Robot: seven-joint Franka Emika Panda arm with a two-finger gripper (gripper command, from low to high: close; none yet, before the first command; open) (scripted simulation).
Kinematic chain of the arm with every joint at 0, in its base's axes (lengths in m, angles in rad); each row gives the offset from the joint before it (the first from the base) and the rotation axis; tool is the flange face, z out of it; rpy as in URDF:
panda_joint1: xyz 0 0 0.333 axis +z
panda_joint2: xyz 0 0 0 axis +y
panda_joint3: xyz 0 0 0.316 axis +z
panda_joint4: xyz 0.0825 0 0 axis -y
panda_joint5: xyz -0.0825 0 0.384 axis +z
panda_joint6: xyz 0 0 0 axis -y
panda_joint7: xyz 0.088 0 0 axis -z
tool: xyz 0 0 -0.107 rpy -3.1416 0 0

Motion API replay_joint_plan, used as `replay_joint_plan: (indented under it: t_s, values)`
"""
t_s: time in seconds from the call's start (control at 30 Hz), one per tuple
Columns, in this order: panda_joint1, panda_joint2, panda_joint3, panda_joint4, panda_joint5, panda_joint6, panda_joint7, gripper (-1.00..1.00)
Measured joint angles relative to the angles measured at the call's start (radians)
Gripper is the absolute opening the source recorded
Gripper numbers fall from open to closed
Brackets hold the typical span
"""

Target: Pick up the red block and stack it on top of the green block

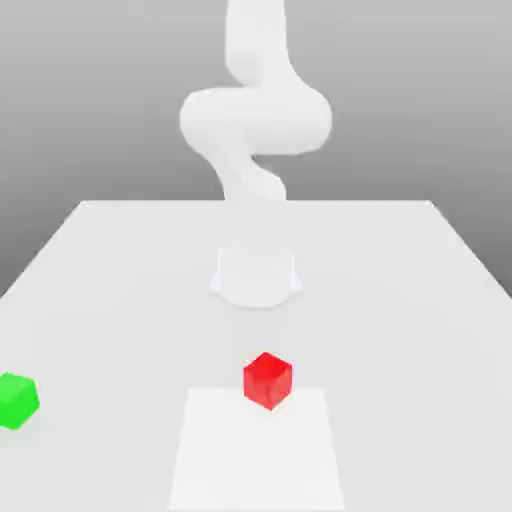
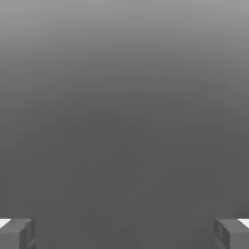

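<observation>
The task was at its start. The hand (image 2: 124, 233) was spread wide and empty. The red block (image 1: 267, 380) sat on the bench (image 1: 400, 300), well apart from the green block (image 1: 17, 400) near the exterior view's left edge. Next, the hand likely needed to descend over the red block.

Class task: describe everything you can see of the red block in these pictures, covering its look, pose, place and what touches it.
The red block is a small bright red cube with plain matte faces and no markings. It rests flat on the white table, turned so that one vertical edge faces the exterior view. It stands near the front middle of the table, at the far edge of a paler square patch. Only the table touches it. The green block sits well apart, toward the exterior view's left.
</observation>
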Motion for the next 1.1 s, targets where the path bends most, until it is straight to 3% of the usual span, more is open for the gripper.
replay_joint_plan:
  t_s: [0.47,0.57,0.87,1.1]
  values:
    - [0.161,0.396,-0.151,-0.48,-0.071,0.342,-0.517,0.0]
    - [0.172,0.535,-0.162,-0.588,-0.131,0.446,-0.619,0.0]
    - [0.062,0.696,-0.134,-0.582,-0.47,0.508,-0.424,0.0]
    - [0.058,0.785,-0.158,-0.556,-0.613,0.539,-0.316,0.0]
